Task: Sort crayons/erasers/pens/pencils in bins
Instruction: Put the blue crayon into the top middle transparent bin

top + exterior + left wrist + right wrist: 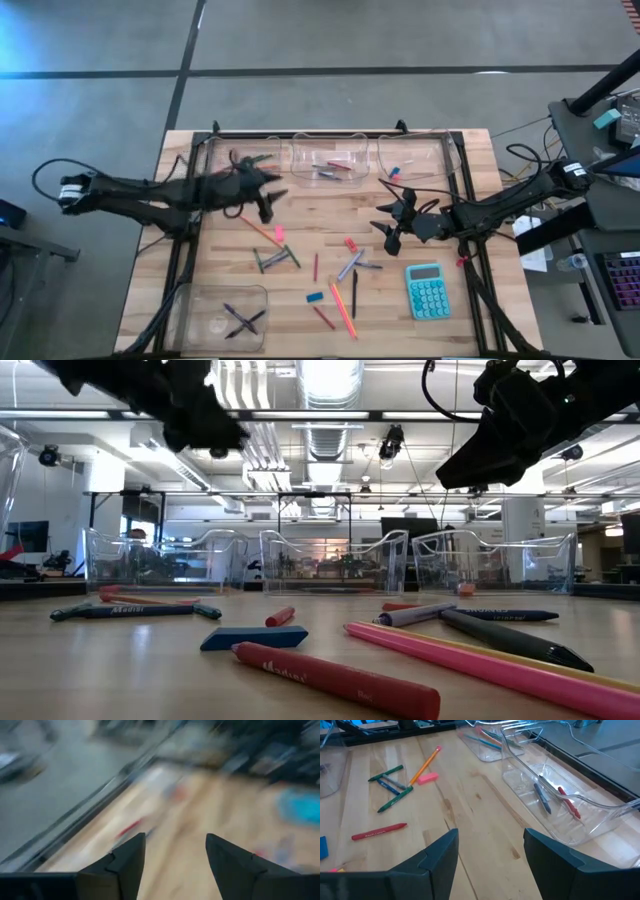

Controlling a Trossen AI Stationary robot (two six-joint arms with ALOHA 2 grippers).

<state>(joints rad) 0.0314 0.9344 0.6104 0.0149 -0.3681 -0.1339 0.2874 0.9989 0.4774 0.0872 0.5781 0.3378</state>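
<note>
Red crayon lies nearest the lens in the low view, lengthwise across the table, with a long pink pencil and a dark pen beside it and a flat blue eraser just behind. Three clear bins stand in a row at the far edge; both arms hang above, their fingers in view.

From above, the left tool hovers beside the far-left bin, and the right tool hovers below the far-right bin, both empty. Loose sticks and erasers are scattered between and nearer than the tools; a fourth bin at the near-left corner holds dark pens. A teal calculator sits near right.

Left wrist view: fingers spread wide, holding nothing; the table beyond is smeared, so nothing there can be named.

Right wrist view: fingers wide and empty. An orange pencil lies ahead, its long axis running away from the tool, a pink eraser touching it, green sticks beside. I judge the left arm nearer to that cluster.
</note>
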